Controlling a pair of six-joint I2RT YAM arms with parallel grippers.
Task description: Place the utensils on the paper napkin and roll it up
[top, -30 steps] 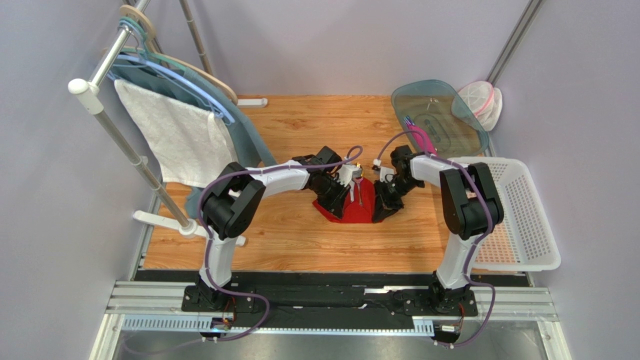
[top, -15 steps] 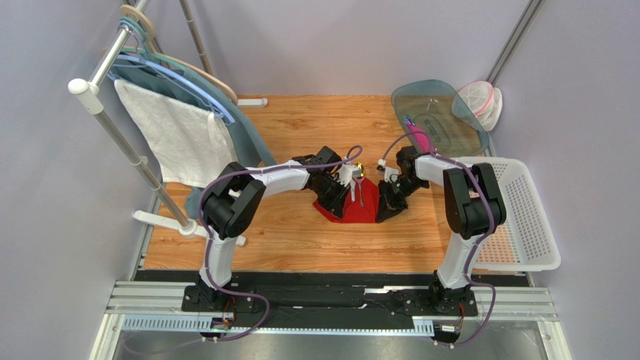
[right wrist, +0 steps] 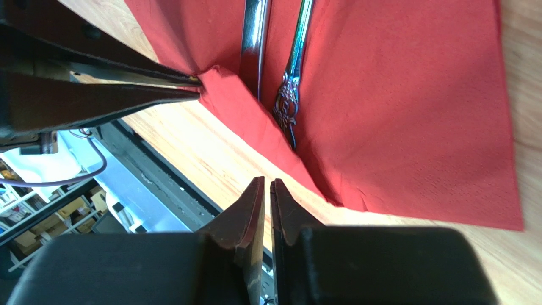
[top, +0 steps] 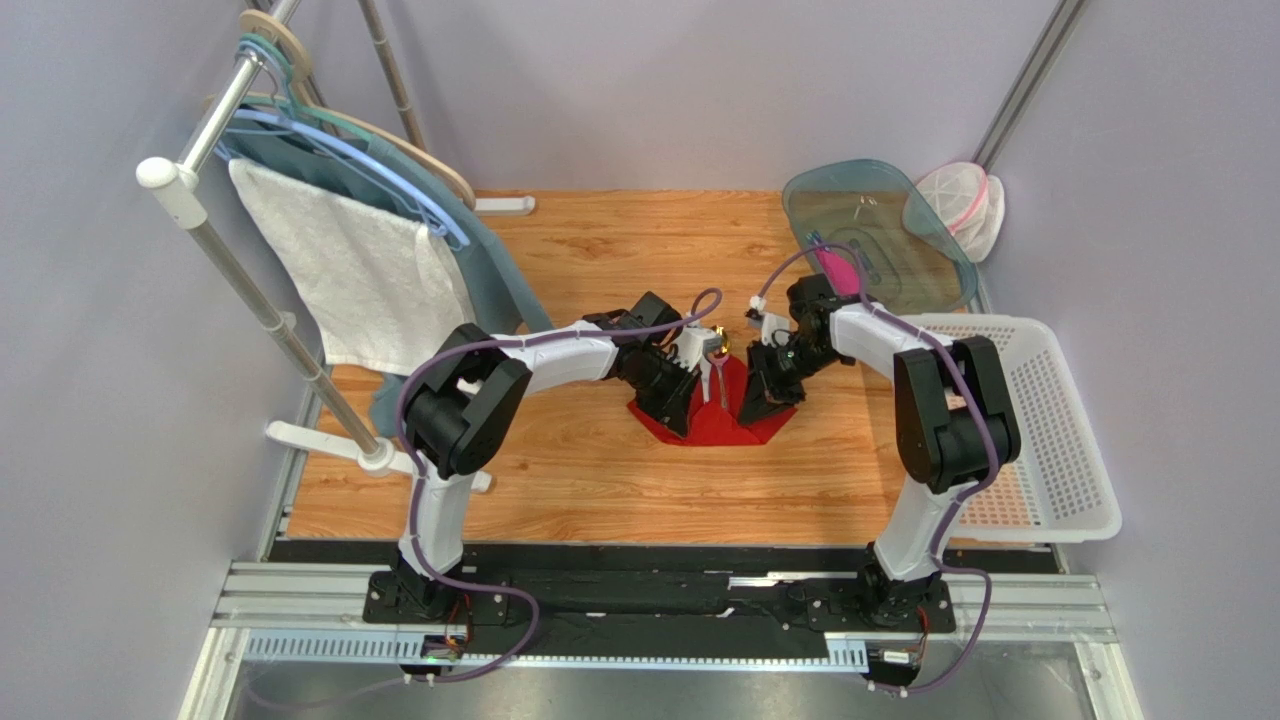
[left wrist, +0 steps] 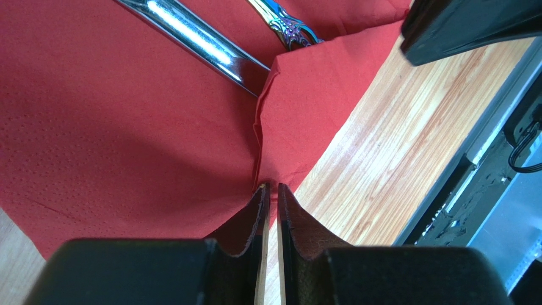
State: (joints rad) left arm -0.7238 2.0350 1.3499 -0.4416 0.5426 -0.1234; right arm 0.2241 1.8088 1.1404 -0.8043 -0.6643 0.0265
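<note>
On the desk (top: 571, 480), napkin (left wrist: 127, 127) corner folded over two utensils (right wrist: 254, 38), left gripper (left wrist: 270, 189) jaws pinching that fold, right gripper (right wrist: 267, 185) jaws pressed together, just beside the napkin's edge

Wooden tabletop (top: 601, 480) front and centre, and a white perforated basket (top: 1059, 450) sits on its right edge. Behind that is a translucent teal tray (top: 902, 248) with something pink (top: 845, 276) in it, and a white mesh bag (top: 962, 203) just beyond. Over on the left, a white terry towel (top: 353, 278) hangs at the metal rack (top: 248, 293), with blue and wooden hangers (top: 361, 147) above it.
</note>
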